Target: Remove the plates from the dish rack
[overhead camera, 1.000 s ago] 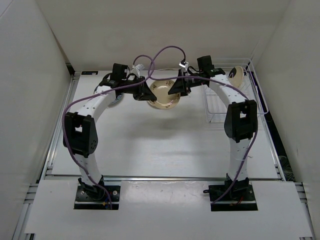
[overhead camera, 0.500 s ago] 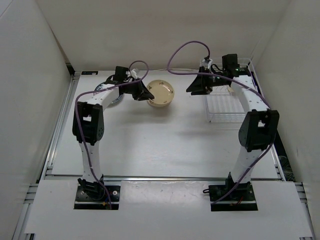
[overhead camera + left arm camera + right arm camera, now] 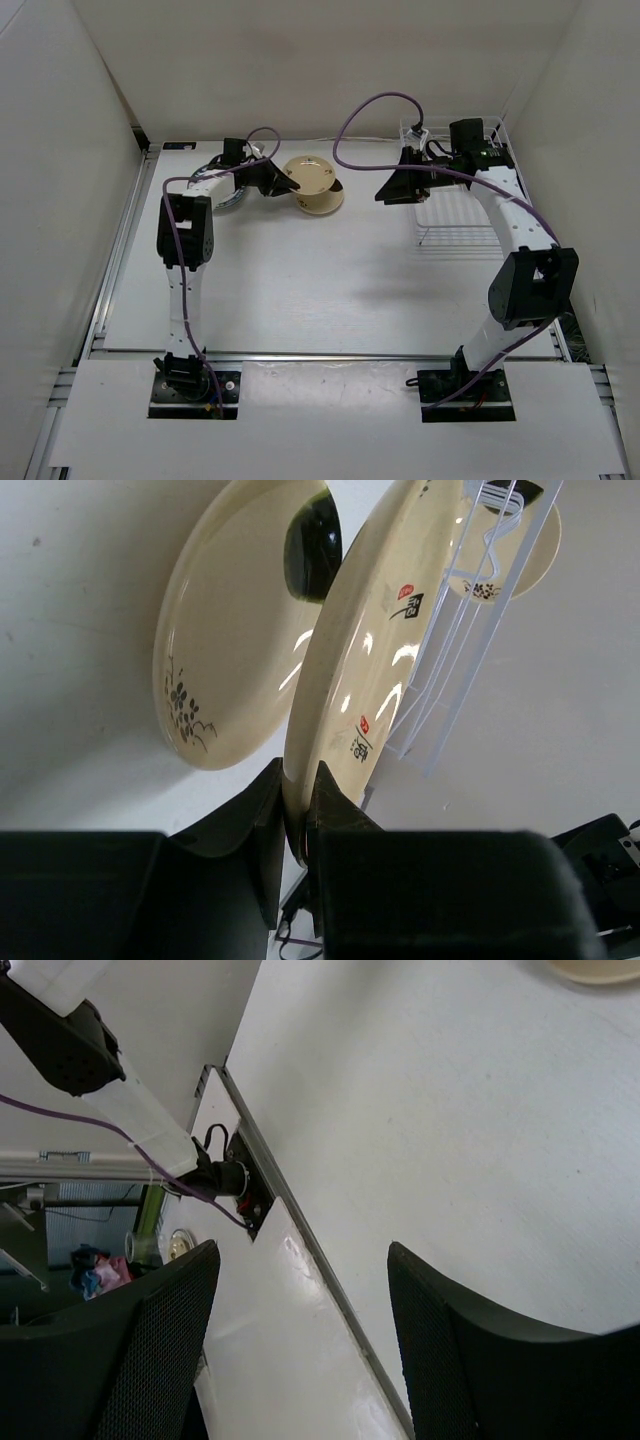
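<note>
Holding a cream round plate with red and black marks in the left hand, fingers pinched tight on its lower rim, plate tilted near edge-on. Gripped by the rim most likely because that is the only part on offer when a plate stands in slots.

Hangs close over a second cream round plate with a dark floral sprig, lying flat on the white bench at far centre-left. Reads as stacking there, so judging the step as lower and release. Needs levelling first, else risk of landing on edge and skating off the lower plate.

Further out: white wire-grid dish rack at the far right of the bench, well apart from the stack. Showing another cream plate behind the rack wires in the left wrist view; standing in the rack or just beyond it, hard to tell at that angle.

Hovering the right hand by the rack's left side, fingers spread wide with nothing between, presumably staged for the next pick while the left unloads.

Judging the task partway, not finished.
</note>
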